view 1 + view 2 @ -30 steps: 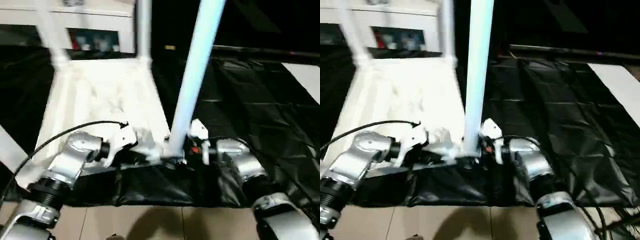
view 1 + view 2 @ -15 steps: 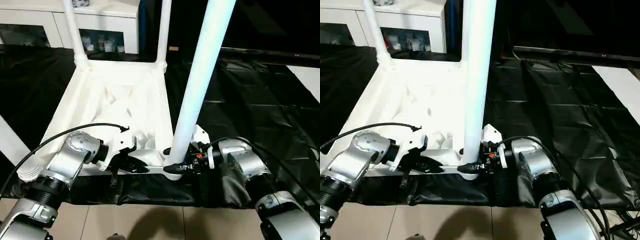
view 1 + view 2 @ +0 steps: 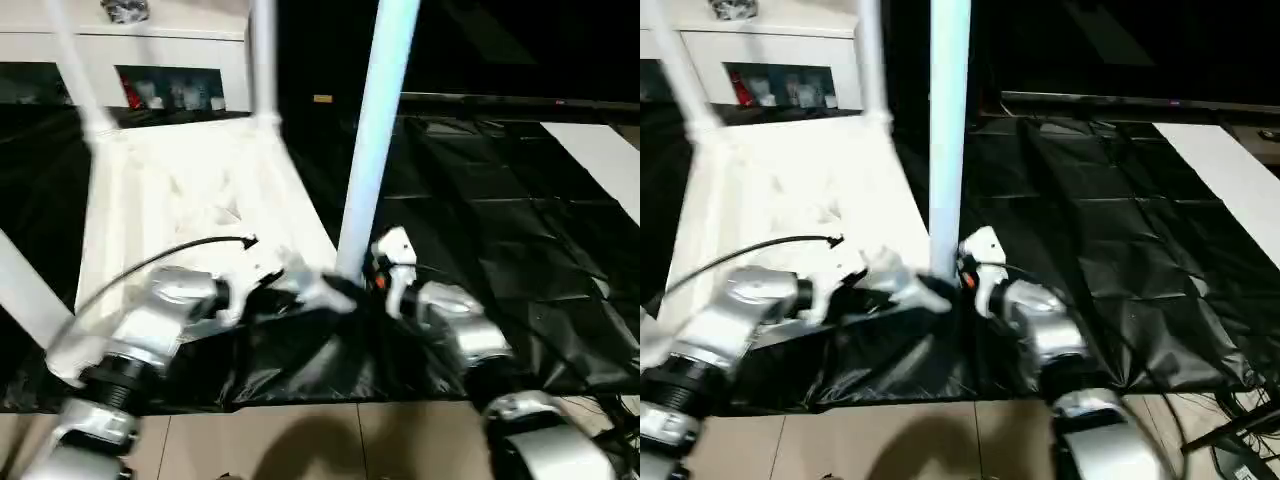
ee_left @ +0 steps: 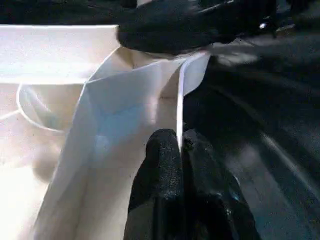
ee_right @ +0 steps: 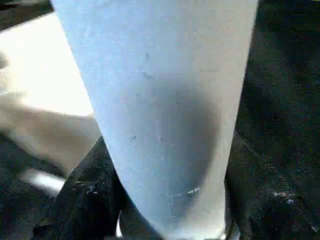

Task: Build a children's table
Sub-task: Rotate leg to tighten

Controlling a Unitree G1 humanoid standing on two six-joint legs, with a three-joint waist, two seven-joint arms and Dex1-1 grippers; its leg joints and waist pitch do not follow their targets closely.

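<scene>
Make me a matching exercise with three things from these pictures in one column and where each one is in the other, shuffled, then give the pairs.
Things:
1. left claw
2. right claw
3. black cover

Places:
A. spread over the work table
B. around the base of the near upright leg
C. pinching the thin near rim of the upturned tabletop

Pairs: 1-C, 2-B, 3-A

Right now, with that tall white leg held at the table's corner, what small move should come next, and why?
Probably give the leg another twist to screw it in. The right gripper clasps its base at the tabletop's near corner, while the left gripper pinches the rim to steady it.
</scene>
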